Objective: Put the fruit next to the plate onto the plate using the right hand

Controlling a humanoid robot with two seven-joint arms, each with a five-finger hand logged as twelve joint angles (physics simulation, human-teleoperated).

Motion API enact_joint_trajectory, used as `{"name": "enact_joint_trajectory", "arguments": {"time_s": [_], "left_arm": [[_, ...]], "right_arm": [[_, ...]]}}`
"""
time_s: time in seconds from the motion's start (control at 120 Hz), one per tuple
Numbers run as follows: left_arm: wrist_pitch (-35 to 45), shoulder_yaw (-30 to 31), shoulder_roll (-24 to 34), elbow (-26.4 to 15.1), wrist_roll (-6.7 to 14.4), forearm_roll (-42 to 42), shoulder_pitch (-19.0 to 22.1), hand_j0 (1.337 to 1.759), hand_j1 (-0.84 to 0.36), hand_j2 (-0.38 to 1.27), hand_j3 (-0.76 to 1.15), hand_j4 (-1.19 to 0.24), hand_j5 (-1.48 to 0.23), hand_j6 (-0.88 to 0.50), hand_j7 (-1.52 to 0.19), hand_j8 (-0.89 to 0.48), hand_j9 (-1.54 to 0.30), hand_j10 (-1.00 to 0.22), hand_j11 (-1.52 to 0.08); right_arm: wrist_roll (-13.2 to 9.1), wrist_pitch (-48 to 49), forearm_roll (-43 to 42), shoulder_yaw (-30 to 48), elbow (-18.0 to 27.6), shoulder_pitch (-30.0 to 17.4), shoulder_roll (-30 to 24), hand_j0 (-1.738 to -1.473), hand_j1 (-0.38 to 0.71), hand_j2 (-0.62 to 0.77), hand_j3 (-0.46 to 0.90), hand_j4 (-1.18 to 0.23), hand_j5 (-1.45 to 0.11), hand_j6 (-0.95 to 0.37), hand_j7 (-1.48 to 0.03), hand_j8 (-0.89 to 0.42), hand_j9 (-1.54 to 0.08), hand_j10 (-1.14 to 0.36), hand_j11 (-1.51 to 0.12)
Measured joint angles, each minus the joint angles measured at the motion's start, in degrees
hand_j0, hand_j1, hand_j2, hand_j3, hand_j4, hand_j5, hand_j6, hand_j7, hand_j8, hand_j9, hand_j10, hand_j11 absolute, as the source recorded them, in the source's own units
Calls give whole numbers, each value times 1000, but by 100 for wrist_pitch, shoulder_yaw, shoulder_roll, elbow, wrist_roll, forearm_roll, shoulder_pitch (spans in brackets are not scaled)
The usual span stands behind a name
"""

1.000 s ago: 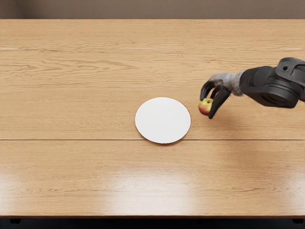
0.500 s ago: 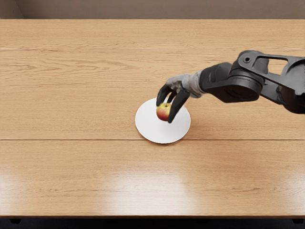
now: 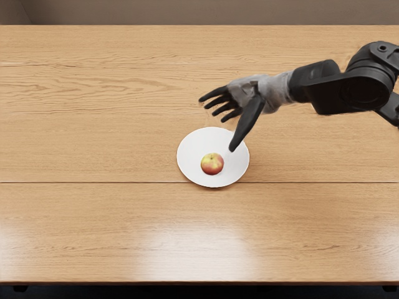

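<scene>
A small red-and-yellow apple [image 3: 212, 164] rests on the white round plate [image 3: 193, 149], near its middle. My right hand [image 3: 232, 112] hovers above the plate's far edge, its fingers spread wide and holding nothing. The thumb points down toward the plate's right side, clear of the apple. The right arm [image 3: 340, 87] comes in from the right edge. No left arm shows.
The plate lies at the centre of a broad wooden table [image 3: 93, 218]. A seam in the boards runs across just in front of the plate. A dark wall strip lies beyond the table's far edge.
The right hand carried the apple leftward over the plate, let it go there, then rose and spread its fingers. The apple now lies on the plate.
</scene>
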Motion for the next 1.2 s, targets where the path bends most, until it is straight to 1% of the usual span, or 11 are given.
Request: {"name": "enact_joint_trajectory", "arguments": {"time_s": [0.117, 0.225, 0.317, 0.408, 0.558, 0.65, 0.758, 1.2], "left_arm": [[0, 0, 0, 0, 0, 0, 0, 1658, 73, 46, 0, -230, -299, -230, -299, -230, -299, -230, -299], [0, 0, 0, 0, 0, 0, 0, 1658, 73, 46, 0, -230, -299, -230, -299, -230, -299, -230, -299], [1, -1, 0, 0, 0, 0, 0, 1658, 73, 46, 0, -230, -299, -230, -299, -230, -299, -230, -299], [0, -1, 0, 0, 0, 0, 0, 1658, 73, 46, 0, -230, -299, -230, -299, -230, -299, -230, -299], [0, -1, 0, 0, 0, 0, 0, 1658, 73, 46, 0, -230, -299, -230, -299, -230, -299, -230, -299], [0, -1, 0, 0, 0, 0, 0, 1658, 73, 46, 0, -230, -299, -230, -299, -230, -299, -230, -299], [0, -1, 0, 0, -1, 1, 0, 1658, 73, 46, 0, -230, -299, -230, -299, -230, -299, -230, -299], [-8, 7, 0, -9, -1, 1, 35, 1658, 73, 46, 0, -230, -299, -230, -299, -230, -299, -230, -299]], "right_arm": [[0, 927, 978, 933, 76, -715, -573, -1658, -245, 11, 0, -94, -128, -75, -124, -73, -128, -94, -129], [0, 1308, 1678, 2077, 261, -1969, -952, -1658, -265, 3, 0, -74, -99, -63, -97, -62, -100, -74, -100], [0, 1430, 2281, 2717, 344, -2889, -1212, -1658, -276, -1, 0, -63, -85, -56, -83, -55, -85, -63, -85], [0, 1480, 2850, 3080, 366, -3556, -1476, -1658, -283, -4, 0, -56, -75, -51, -74, -51, -75, -56, -76], [0, 1508, 3558, 3266, 352, -4262, -1896, -1658, -290, -6, 0, -48, -65, -45, -65, -46, -65, -49, -66], [0, 1513, 3850, 3293, 362, -4493, -2155, -1658, -294, -6, 0, -44, -61, -42, -61, -43, -61, -45, -61], [0, 1516, 4001, 3278, 424, -4589, -2293, -1658, -297, -7, 0, -41, -57, -39, -57, -40, -57, -42, -57], [0, 1517, 4062, 3207, 523, -4634, -2360, -1658, -301, -7, 0, -37, -52, -35, -53, -36, -52, -38, -52]]}}
